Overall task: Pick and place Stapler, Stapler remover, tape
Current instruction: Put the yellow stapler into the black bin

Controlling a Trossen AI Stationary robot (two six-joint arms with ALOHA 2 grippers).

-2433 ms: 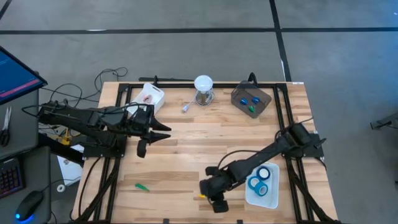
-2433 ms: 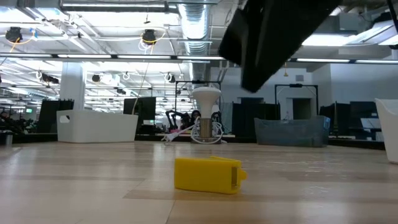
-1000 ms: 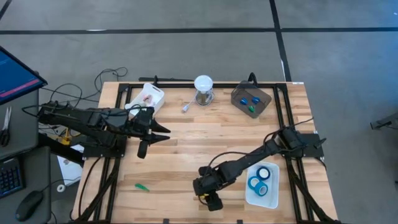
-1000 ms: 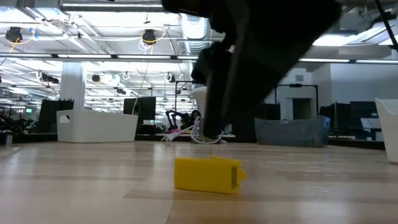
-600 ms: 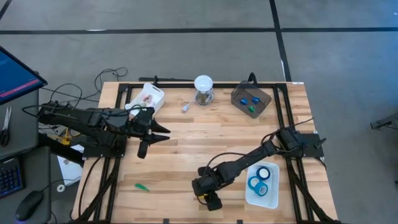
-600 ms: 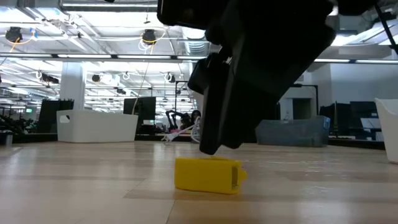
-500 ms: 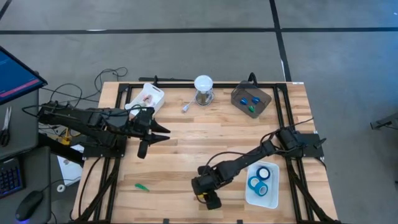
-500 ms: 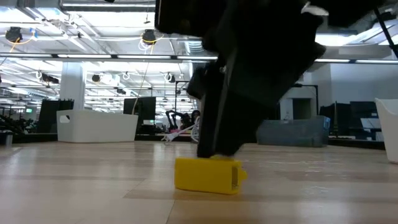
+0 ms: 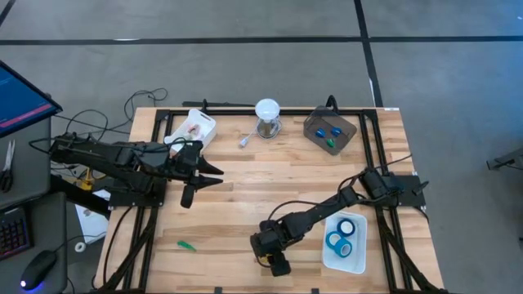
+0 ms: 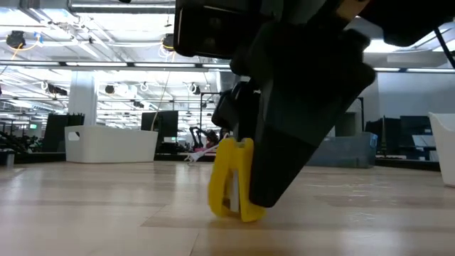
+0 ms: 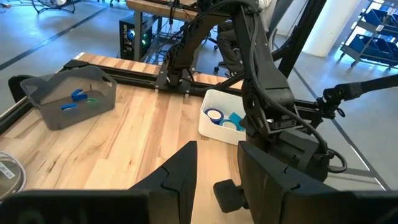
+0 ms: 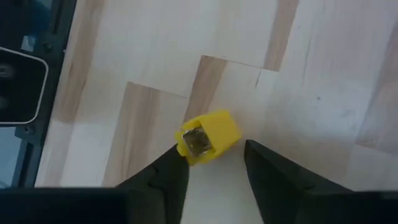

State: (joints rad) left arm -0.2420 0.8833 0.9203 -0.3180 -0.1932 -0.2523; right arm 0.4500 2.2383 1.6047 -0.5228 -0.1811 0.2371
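The right claw (image 9: 267,259) is down at the desk (image 9: 245,204) near its front edge, a little right of the middle, with its fingers (image 12: 165,177) standing apart on either side of a small yellow stapler remover (image 10: 233,179). In the low view that yellow piece is tipped up on end with its lower edge on the wood and one dark finger pressed against its side; in the right wrist view it sits just ahead of the gap between the fingertips, so the claw is partly closed around it, and whether it is truly gripped I cannot tell. The left claw (image 9: 214,173) hangs over the left half of the desk, toward the back, its two fingers parted and holding nothing. The tape (image 9: 341,238), blue rolls with pale cores, lies in a white tray (image 9: 357,259) at the front right corner, just beside the right arm. A grey bin (image 9: 330,131) near the back right corner holds small blue items and a green one. A white round-headed object (image 9: 267,113) stands at the middle of the back edge, and a white tray (image 9: 196,126) with something pinkish in it sits toward the back left. A small green piece (image 9: 187,244) lies alone near the front left.
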